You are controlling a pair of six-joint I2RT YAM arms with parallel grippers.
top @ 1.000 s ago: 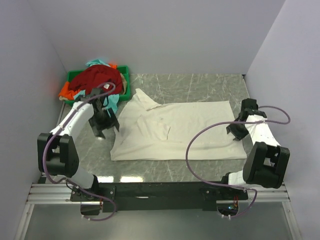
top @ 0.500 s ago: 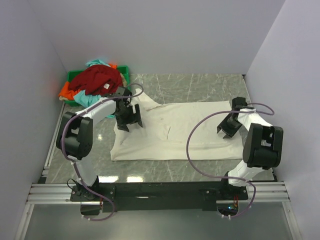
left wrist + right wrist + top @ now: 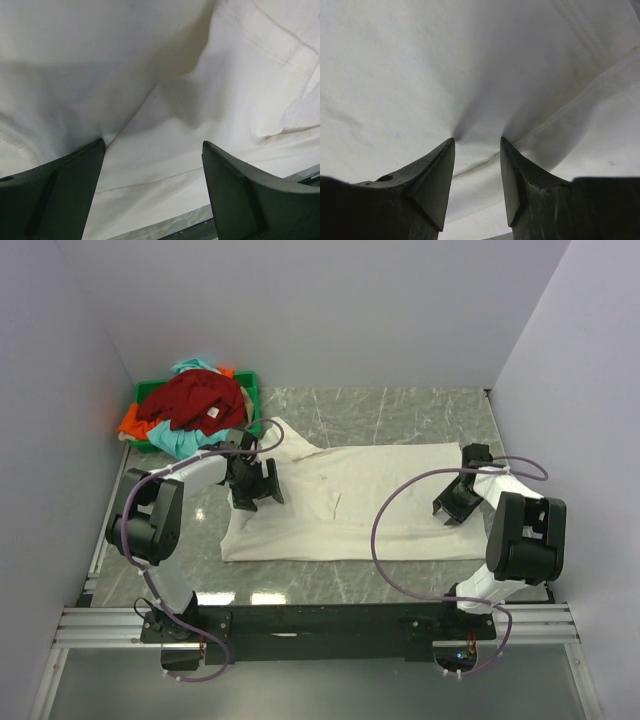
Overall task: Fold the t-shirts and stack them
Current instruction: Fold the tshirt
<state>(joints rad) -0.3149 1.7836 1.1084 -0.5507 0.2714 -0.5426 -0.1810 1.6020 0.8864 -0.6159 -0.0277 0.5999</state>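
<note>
Far left: green bin [image 3: 249, 386] heaped with dark red t-shirt [image 3: 195, 398], teal t-shirt [image 3: 176, 440] and orange t-shirt [image 3: 133, 423]. Left tool [image 3: 258, 497], jaws wide apart, tips on the left edge of the cream-white t-shirt [image 3: 370, 490], which is spread flat mid-bench [image 3: 400, 410]. Right tool [image 3: 451, 513] at the shirt's right edge, jaws half apart, tips pressing the cloth.

This is a laboratory robot test cell. Plain partition walls [image 3: 320, 310] enclose a marble-patterned bench [image 3: 400, 415] on three sides. Two cabled arms [image 3: 150, 530] mount on a metal rail [image 3: 110, 625] at its near edge.
</note>
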